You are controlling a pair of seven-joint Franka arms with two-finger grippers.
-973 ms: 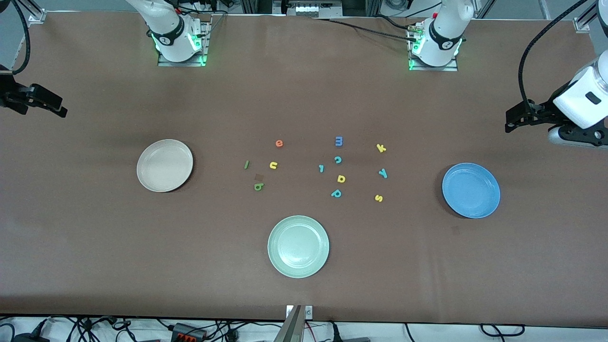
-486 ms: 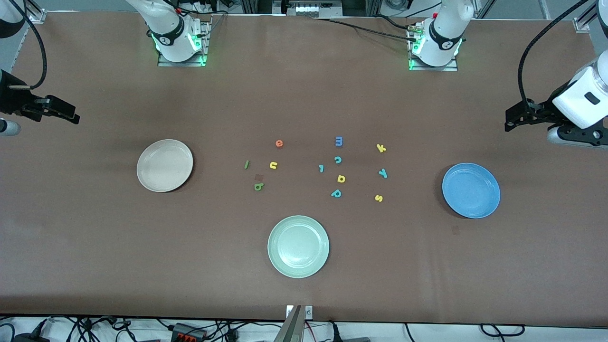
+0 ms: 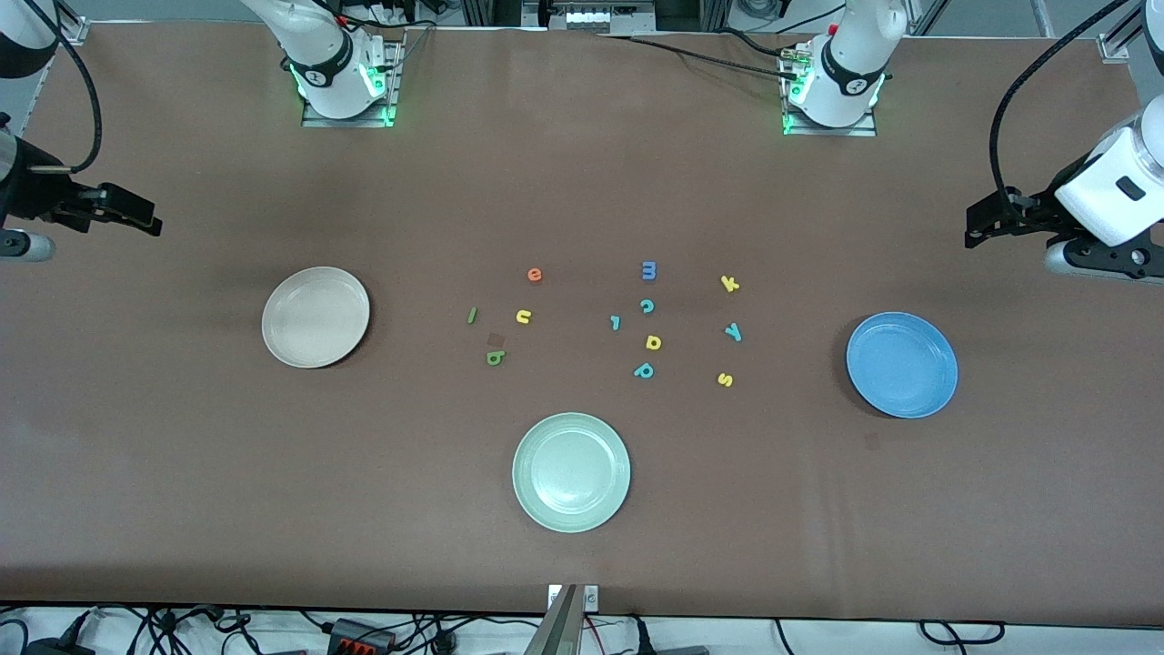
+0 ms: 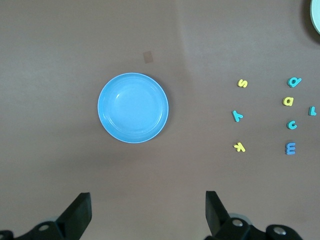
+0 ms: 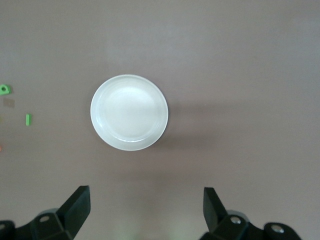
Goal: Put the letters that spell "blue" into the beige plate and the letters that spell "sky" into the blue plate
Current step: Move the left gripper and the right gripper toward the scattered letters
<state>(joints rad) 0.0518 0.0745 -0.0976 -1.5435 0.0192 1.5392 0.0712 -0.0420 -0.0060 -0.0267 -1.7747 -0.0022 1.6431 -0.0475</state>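
Note:
The beige plate lies toward the right arm's end and the blue plate toward the left arm's end. Between them lie the orange-red e, green l, yellow-orange u and green b. Closer to the blue plate lie the yellow k, teal y and yellow s. My right gripper hangs open and holds nothing at its end of the table. My left gripper hangs open and holds nothing at the other end.
A pale green plate sits nearest the front camera. Between the two letter groups lie a blue m, teal c, small teal l-like piece, yellow a and teal p.
My right gripper has moved in from the table's end toward the beige plate. My left gripper has barely shifted. The letters and plates have not moved.

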